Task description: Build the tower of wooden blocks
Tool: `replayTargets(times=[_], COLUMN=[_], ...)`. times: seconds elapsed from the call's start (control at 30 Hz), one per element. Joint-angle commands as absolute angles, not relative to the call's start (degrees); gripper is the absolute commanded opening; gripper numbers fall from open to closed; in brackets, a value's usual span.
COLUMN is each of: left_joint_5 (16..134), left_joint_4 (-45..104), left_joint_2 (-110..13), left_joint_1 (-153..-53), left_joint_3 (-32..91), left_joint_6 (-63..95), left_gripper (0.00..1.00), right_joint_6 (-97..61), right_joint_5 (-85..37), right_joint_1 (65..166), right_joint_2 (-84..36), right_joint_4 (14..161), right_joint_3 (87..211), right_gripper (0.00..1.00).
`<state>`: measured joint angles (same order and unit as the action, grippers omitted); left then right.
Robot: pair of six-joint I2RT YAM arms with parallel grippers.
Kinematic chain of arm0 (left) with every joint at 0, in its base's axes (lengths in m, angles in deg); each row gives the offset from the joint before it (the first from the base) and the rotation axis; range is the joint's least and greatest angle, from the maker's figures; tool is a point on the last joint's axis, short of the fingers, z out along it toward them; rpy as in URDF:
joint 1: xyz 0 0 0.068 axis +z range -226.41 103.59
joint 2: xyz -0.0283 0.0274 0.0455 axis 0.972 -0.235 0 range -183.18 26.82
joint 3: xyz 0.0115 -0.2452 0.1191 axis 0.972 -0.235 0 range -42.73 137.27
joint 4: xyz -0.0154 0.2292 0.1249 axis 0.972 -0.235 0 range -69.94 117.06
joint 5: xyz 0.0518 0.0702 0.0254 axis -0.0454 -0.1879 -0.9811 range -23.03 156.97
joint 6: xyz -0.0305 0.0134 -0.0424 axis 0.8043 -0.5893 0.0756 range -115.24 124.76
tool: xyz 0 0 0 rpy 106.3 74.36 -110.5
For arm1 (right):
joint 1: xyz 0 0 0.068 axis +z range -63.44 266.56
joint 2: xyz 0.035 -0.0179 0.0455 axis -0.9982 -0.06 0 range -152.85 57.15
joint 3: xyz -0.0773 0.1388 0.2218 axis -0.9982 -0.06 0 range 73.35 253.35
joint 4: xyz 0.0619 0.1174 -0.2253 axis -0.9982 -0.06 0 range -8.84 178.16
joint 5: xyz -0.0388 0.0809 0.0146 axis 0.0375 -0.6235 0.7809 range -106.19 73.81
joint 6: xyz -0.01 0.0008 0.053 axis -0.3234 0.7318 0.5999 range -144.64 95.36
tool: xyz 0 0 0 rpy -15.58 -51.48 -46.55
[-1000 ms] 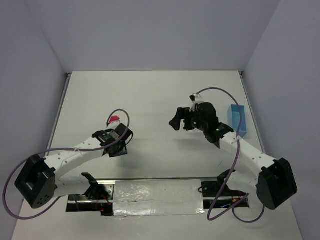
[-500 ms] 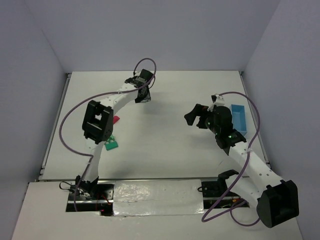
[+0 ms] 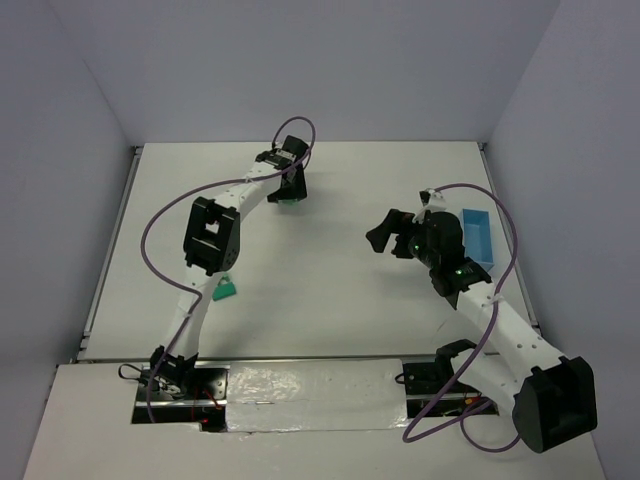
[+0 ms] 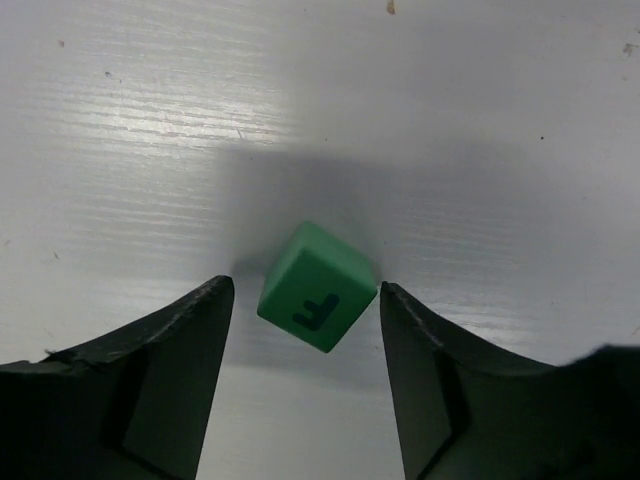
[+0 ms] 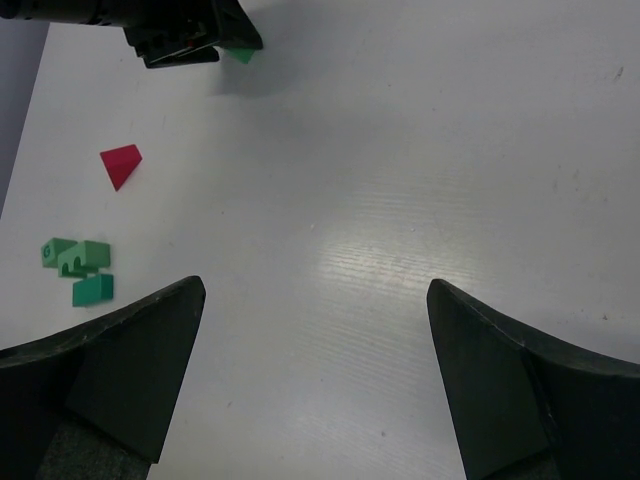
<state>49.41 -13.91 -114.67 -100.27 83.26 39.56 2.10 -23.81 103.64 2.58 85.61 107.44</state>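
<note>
Left fingers (image 4: 170,380) newly astride green cube (image 4: 318,286)

F (dark) on green cube (image 4: 318,287)

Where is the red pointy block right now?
In the right wrist view, the red wedge lies by itself on the table, at the left of the picture, just beyond the little cluster of green blocks.

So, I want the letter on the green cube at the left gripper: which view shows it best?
Left wrist: the green cube sits between the fingers, F legible. Top external shows a green speck; right wrist, a corner.
</note>
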Motion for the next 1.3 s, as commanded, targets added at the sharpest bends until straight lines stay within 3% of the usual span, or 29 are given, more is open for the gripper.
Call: replayTargets(times=[0.0,0.17,0.3,0.43,0.53,0.6,0.63,0.73,0.83,1.0,1.27], left_joint_5=[50.7,49.8,47.0,45.7,38.2,34.6,35.1,37.6,32.1,36.3,38.2], left_joint_4=[-14.5,-14.0,-13.7,-15.5,-20.2,-19.4,-19.0,-15.7,-17.6,-11.9,-8.2], left_joint_2=[-114.5,-110.2,-103.3,-96.3,-89.5,-81.1,-78.1,-62.7,-52.3,-50.1,-57.2], left_joint_1=[-99.5,-99.6,-99.6,-98.9,-98.9,-96.6,-96.6,-91.4,-88.3,-83.5,-80.5], left_joint_3=[84.1,82.4,80.2,78.4,73.2,57.7,57.6,35.3,21.4,10.4,6.6], left_joint_6=[40.7,41.0,39.9,39.0,42.0,44.6,45.8,50.8,61.9,61.4,63.5], left_gripper=[0.74,0.95,0.98,0.98,1.0,0.99,1.0,0.99,1.0,0.97,0.88], right_joint_6=[1.6,1.1,1.0,0.8,0.1,0.2,0.2,1.1,0.9,1.3,1.0], right_joint_5=[-25.2,-26.7,-27.0,-27.5,-27.8,-28.4,-29.5,-34.4,-35.5,-36.7,-37.9], right_joint_1=[103.3,103.3,103.3,103.3,103.3,103.3,103.3,103.2,103.0,103.2,103.2], right_joint_2=[2.3,1.8,2.0,1.6,1.6,1.7,1.8,0.6,-2.2,-2.4,-3.0], right_joint_4=[88.0,87.9,88.0,88.0,88.0,89.3,90.1,93.3,91.9,92.7,93.2], right_joint_3=[107.2,107.2,106.8,107.0,107.0,106.8,106.6,105.5,107.1,106.8,106.7], right_gripper=[1.0,1.0,1.0,1.0,1.0,1.0,1.0,1.0,1.0,1.0,1.0])
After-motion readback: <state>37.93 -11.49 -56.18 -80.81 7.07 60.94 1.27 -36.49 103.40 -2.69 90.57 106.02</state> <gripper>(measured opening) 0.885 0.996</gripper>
